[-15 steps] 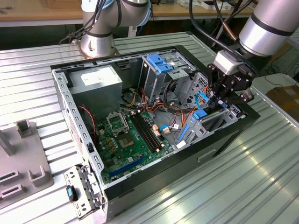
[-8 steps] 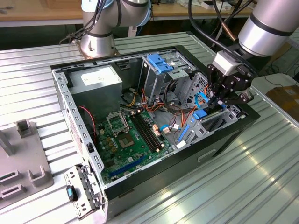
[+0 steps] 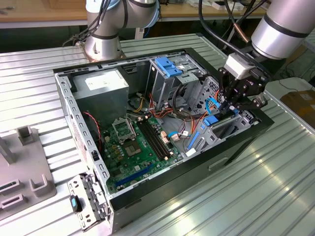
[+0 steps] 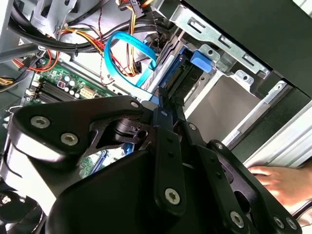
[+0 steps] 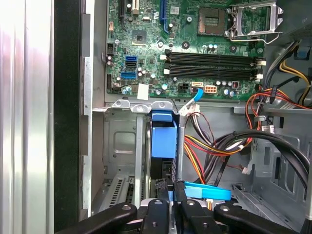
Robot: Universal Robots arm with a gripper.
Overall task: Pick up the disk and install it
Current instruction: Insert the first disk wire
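The disk [image 5: 163, 139] stands on edge in the drive bay at the corner of the open computer case [image 3: 236, 145], on the exterior view's right. Its blue rail faces the first wrist view, with the dark metal body [image 5: 161, 170] beside it. My gripper [image 5: 170, 187] reaches down into the bay with its black fingers pinched together on the disk's edge. In the second wrist view the fingertips [image 4: 163, 105] meet at the blue-railed disk [image 4: 181, 75] inside the metal cage. In the exterior view the gripper [image 3: 227, 105] hangs over the bay, above the blue rail [image 3: 211, 121].
A blue flat cable [image 4: 127, 44] and bundled wires [image 5: 253, 141] lie close beside the bay. The green motherboard [image 3: 138, 147], the grey power supply [image 3: 101, 86] and a blue-topped cage [image 3: 167, 66] fill the case. A person's hand [image 4: 275, 178] rests outside the case wall. Grey fixtures [image 3: 24, 167] stand at the exterior view's left.
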